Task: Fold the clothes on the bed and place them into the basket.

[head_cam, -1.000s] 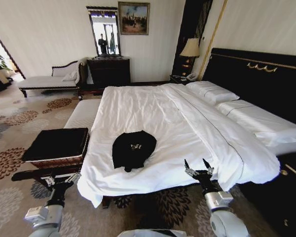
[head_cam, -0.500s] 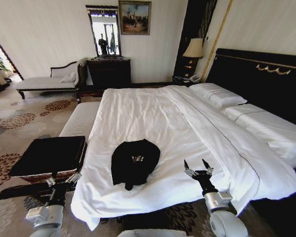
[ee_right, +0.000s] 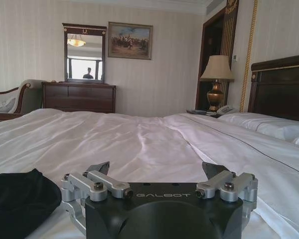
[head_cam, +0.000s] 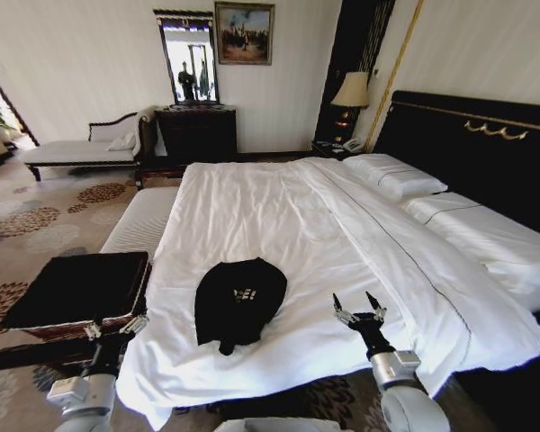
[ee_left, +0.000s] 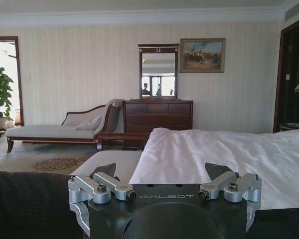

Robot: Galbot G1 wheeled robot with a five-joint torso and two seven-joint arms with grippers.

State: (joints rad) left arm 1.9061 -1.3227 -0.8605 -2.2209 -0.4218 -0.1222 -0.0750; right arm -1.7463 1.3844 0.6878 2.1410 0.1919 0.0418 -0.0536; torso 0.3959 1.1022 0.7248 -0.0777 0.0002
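The black T-shirt (head_cam: 240, 301) with white chest lettering lies crumpled on the white duvet near the foot of the bed (head_cam: 279, 207). The wicker basket (head_cam: 72, 290), black fabric over its top, stands on a dark wooden stand left of the bed's corner. My left gripper (head_cam: 117, 324) is open, held low just in front of the basket. My right gripper (head_cam: 353, 299) is open over the duvet's near edge, to the right of the shirt. In the right wrist view the shirt (ee_right: 17, 196) lies beside my open right gripper (ee_right: 157, 169). In the left wrist view my left gripper (ee_left: 162, 172) faces the bed (ee_left: 214, 154).
A striped bench (head_cam: 142, 225) stands along the bed's left side behind the basket. A chaise longue (head_cam: 72, 148), a dark dresser with mirror (head_cam: 196, 130) and a lamp (head_cam: 348, 90) line the far wall. The black headboard (head_cam: 468, 148) is at the right. Patterned carpet lies left.
The whole head view has shifted: the camera has moved nearer the bed, so bed, shirt and basket sit lower and larger. Both arms hold the same pose, grippers still open.
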